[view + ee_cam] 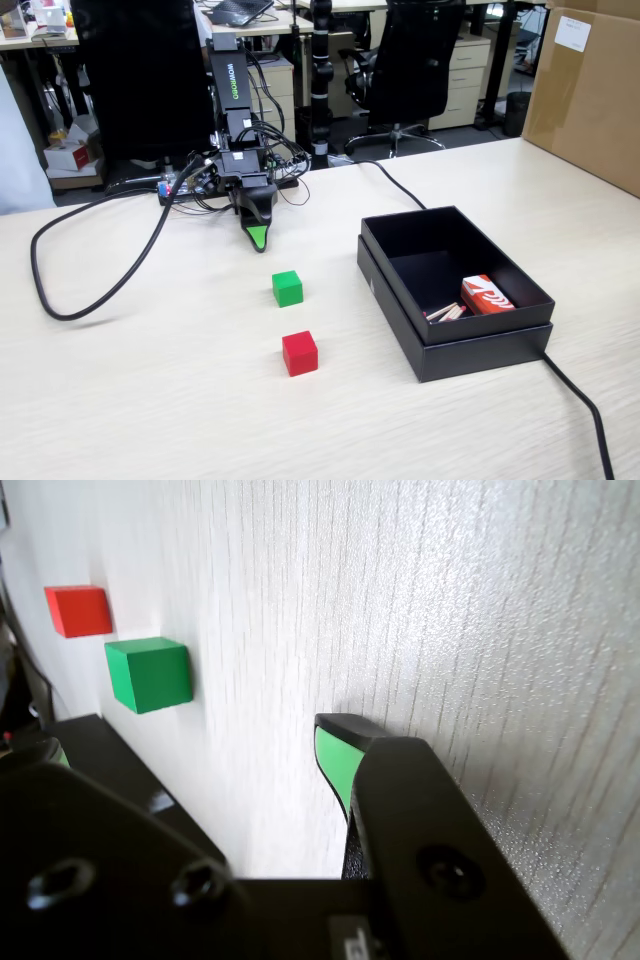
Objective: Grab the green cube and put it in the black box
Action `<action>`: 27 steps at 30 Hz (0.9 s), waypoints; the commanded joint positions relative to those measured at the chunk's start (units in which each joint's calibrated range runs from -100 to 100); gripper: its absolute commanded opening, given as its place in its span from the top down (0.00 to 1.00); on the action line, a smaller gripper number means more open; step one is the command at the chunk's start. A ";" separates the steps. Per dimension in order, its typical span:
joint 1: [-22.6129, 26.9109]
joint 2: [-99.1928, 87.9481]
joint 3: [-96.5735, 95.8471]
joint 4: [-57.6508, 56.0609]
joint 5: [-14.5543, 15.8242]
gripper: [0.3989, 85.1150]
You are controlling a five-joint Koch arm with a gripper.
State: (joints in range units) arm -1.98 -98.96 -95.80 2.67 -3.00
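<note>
Green cube sits on the bench, apart from the gripper — in the fixed view it lies just below and a bit right of the tip, i.e. straight out ahead. Red cube is further along the same line. Wrist view: green cube upper left, nothing in between. Gripper empty, tip low near the bench; both green tips show, spread apart. Black box is off to the right — likely next: reach fwd to the cube.
</note>
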 commanded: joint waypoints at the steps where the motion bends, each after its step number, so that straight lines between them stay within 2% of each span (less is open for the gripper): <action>1: -0.05 0.34 -0.66 -1.25 -0.05 0.43; 4: -0.05 0.46 1.69 -4.44 0.05 0.43; 10: 0.10 2.87 20.82 -27.42 3.13 0.43; 18: 1.03 26.85 56.00 -50.84 5.52 0.44; 27: 0.98 55.42 77.94 -57.14 5.67 0.44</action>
State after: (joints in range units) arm -1.00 -47.31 -23.32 -53.54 2.66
